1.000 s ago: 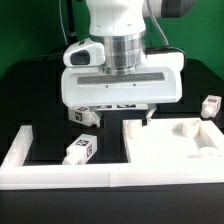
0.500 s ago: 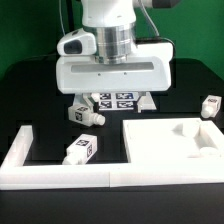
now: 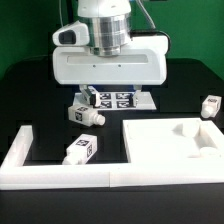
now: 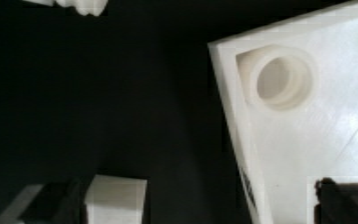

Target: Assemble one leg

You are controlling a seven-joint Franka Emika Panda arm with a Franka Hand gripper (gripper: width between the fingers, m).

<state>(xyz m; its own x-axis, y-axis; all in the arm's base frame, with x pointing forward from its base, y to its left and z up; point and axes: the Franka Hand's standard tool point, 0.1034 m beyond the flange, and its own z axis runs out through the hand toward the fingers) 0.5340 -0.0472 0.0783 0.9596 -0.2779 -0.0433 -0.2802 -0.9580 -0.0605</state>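
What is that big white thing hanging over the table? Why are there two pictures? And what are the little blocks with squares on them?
The big white thing is a robot arm. At its end is a gripper, two fingers that pinch like your thumb and finger. One picture comes from a camera standing off the arm that sees the whole table. The other comes from a camera on the robot's wrist, looking down past the fingers. On the black table lie small white legs with black-and-white squares: one near the arm, one nearer the front, and one at the exterior view's right. The big flat white panel has round hollows. The flat board with tags under the arm is the marker board. The fingers look spread apart and hold nothing.
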